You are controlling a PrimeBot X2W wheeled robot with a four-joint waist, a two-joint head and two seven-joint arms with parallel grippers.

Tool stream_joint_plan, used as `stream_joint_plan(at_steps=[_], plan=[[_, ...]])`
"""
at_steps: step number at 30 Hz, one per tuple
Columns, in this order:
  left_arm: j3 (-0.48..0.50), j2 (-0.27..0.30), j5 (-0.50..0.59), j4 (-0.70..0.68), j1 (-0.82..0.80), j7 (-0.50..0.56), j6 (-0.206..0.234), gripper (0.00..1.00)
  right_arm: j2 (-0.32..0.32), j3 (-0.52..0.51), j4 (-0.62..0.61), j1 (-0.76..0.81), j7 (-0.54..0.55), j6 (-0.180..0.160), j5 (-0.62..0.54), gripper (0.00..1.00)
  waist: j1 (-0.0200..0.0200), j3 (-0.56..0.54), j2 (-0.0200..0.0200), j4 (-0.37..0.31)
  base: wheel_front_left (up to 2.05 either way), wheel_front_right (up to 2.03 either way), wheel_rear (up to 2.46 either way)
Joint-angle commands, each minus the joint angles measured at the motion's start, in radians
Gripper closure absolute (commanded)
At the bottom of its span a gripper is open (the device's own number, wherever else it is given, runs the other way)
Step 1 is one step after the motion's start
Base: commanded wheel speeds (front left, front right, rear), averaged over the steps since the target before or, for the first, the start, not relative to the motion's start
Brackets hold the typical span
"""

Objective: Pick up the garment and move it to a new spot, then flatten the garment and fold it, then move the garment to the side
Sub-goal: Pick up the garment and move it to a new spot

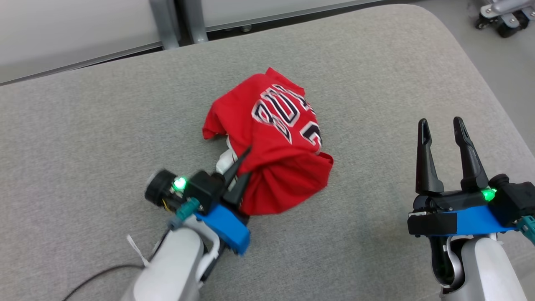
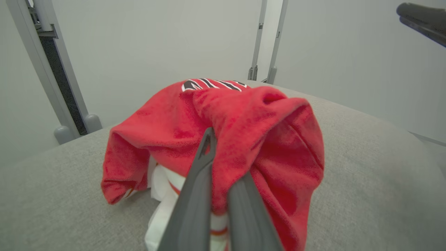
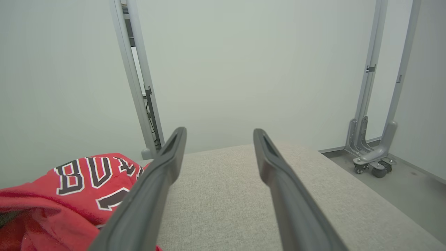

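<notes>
Pinching a bunched fold, left hand (image 1: 249, 161) is starting to let go of the garment (image 1: 271, 138) while right hand (image 1: 441, 121) is idling wide open.

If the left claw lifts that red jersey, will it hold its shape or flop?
Probably flop: the jersey lies crumpled in soft folds, and cloth bunches where the left claw pinches it, so it should hang. Likely light, since the fabric looks thin. It may drag rather than slide on the fabric-covered table.
</notes>
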Motion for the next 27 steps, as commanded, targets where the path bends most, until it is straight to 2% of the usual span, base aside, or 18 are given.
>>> stream_joint_plan(at_steps=[1, 2, 3, 4, 16, 27], plan=[[-0.016, -0.003, -0.002, 0.002, 0.036, -0.004, -0.001, 1.00, 0.002, -0.001, -0.001, 0.006, -0.001, 0.000, -0.007, 0.00, 0.0001, -0.006, 0.0000, 0.020, 0.00, 0.00, 0.00], [-0.025, -0.004, -0.004, 0.001, 0.048, -0.003, -0.002, 1.00, 0.002, -0.002, -0.001, 0.008, -0.001, 0.000, -0.010, 0.00, 0.0001, -0.008, 0.0000, 0.028, 0.00, 0.00, 0.00], [-0.032, -0.005, -0.005, -0.004, 0.059, -0.003, -0.001, 0.54, 0.002, 0.000, 0.001, 0.010, -0.001, 0.000, -0.011, 0.00, 0.0001, -0.012, 0.0000, 0.036, 0.00, 0.00, 0.00], [-0.038, -0.007, -0.005, -0.007, 0.067, -0.003, -0.001, 0.00, 0.002, 0.001, 0.003, 0.012, -0.001, 0.000, -0.015, 0.00, 0.0001, -0.016, 0.0000, 0.044, 0.00, 0.00, 0.00], [-0.014, -0.008, -0.002, -0.136, 0.128, -0.004, 0.032, 0.00, 0.001, -0.014, 0.013, 0.055, -0.001, 0.000, -0.046, 0.00, 0.0001, -0.097, 0.0000, 0.154, 0.00, 0.00, 0.00], [0.172, 0.063, -0.018, -0.209, 0.253, -0.004, 0.086, 0.00, 0.001, -0.015, 0.020, 0.090, -0.001, 0.000, -0.071, 0.00, 0.0001, -0.165, 0.0000, 0.264, 0.00, 0.00, 0.00]])
